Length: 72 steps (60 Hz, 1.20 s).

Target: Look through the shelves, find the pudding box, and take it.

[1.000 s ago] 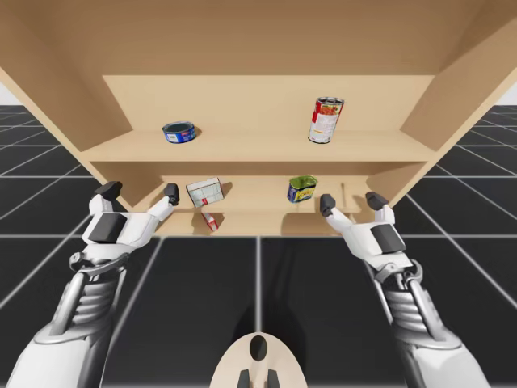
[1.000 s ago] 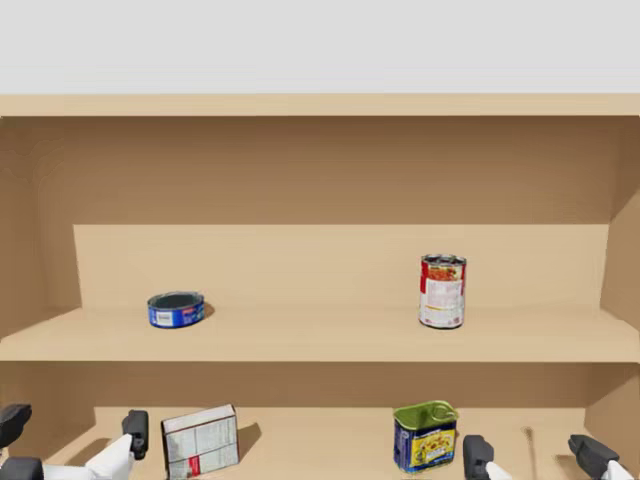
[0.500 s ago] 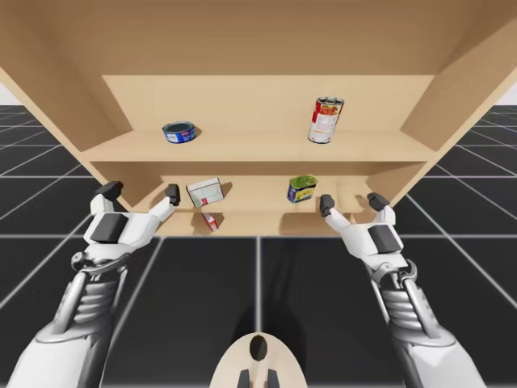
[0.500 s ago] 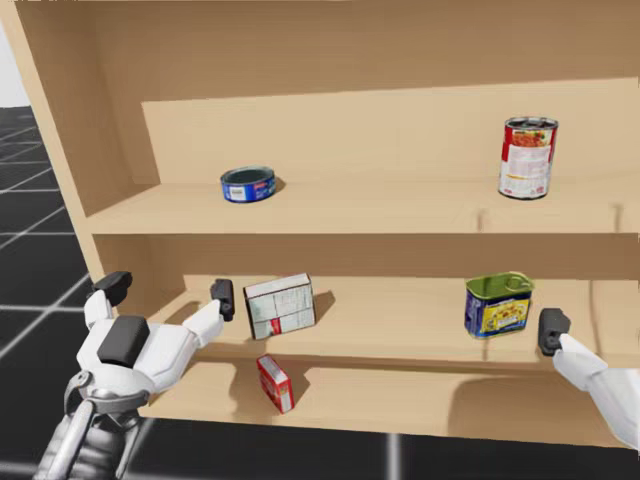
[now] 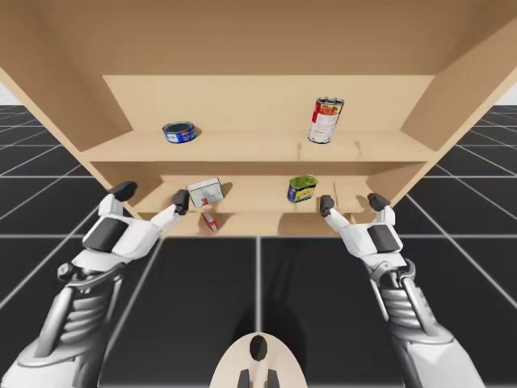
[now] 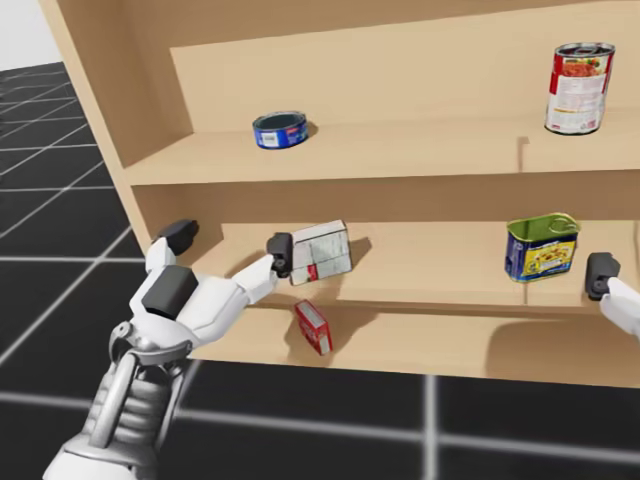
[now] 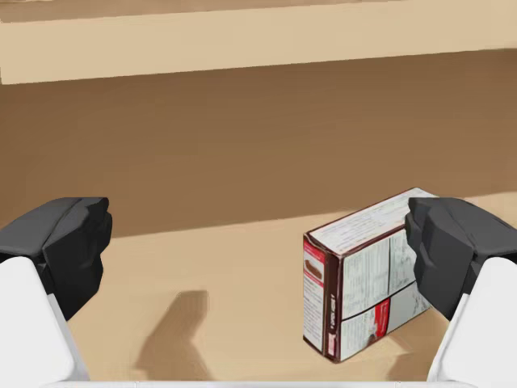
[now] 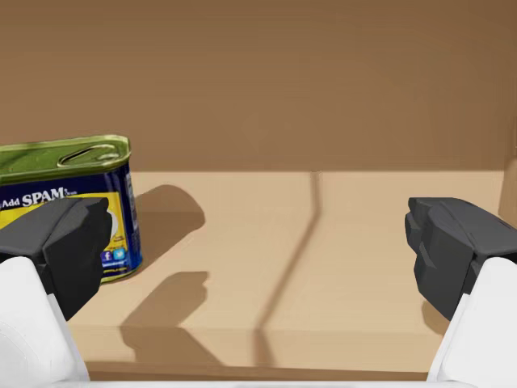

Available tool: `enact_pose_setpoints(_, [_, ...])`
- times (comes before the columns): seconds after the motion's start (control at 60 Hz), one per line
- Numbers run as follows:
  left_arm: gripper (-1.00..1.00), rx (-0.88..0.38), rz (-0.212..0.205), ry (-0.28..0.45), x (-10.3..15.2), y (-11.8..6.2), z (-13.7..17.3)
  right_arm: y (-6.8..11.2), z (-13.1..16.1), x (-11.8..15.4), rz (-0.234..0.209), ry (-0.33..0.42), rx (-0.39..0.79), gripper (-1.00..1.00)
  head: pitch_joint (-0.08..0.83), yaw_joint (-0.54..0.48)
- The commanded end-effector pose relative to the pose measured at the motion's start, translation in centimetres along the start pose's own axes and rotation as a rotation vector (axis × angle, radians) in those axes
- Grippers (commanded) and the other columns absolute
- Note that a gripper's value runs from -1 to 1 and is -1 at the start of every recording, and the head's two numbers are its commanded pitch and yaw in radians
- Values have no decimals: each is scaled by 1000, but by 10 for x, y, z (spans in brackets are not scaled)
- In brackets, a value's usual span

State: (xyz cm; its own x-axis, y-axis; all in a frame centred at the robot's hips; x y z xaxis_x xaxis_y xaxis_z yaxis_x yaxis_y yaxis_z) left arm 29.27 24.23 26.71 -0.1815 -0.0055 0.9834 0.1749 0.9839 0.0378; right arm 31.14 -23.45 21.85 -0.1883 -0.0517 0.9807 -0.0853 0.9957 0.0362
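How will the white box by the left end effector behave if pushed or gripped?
The box stands on a thin edge, askew to the left end effector: a push would probably tip or spin it. Flat cardboard-looking faces should grip well; likely light, may dent if squeezed.

Pudding box [image 6: 321,252]: white printed face, dark red-brown end panel. Stands on a long edge, turned askew, on the middle shelf, centre-left of frame.
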Motion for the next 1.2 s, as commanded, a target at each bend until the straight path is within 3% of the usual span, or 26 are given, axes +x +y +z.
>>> enact_pose_setpoints(0.017, [-1000,-161,59,18,23,-3,13,1,0,-2,-4,1,-7,-1000,418,241])
enact_pose_setpoints(0.183, [-1000,-256,38,62,26,8,5,0,0,-2,-2,1,-6,-1000,417,250])
enact_pose_setpoints(0.333, [-1000,-323,15,125,6,20,-15,0,-1,-3,-2,2,-4,-1000,418,260])
enact_pose_setpoints(0.467, [-1000,-416,61,168,-14,35,-40,-1,-2,-3,-1,1,-7,-1000,419,265])
enact_pose_setpoints(0.567, [-1000,-447,60,189,-24,38,-52,-2,-2,-3,-2,1,-8,-1000,422,265])
enact_pose_setpoints(0.617, [-1000,-448,53,206,-30,38,-59,-2,-2,-3,-1,1,-9,-1000,424,266])
enact_pose_setpoints(0.883, [-1000,-450,104,247,-53,24,-89,-3,-2,-3,-2,-3,-14,-1000,426,266])
enact_pose_setpoints(1.2, [-1000,-458,106,253,-58,6,-101,-5,-2,-3,-4,-5,-16,-1000,430,257])
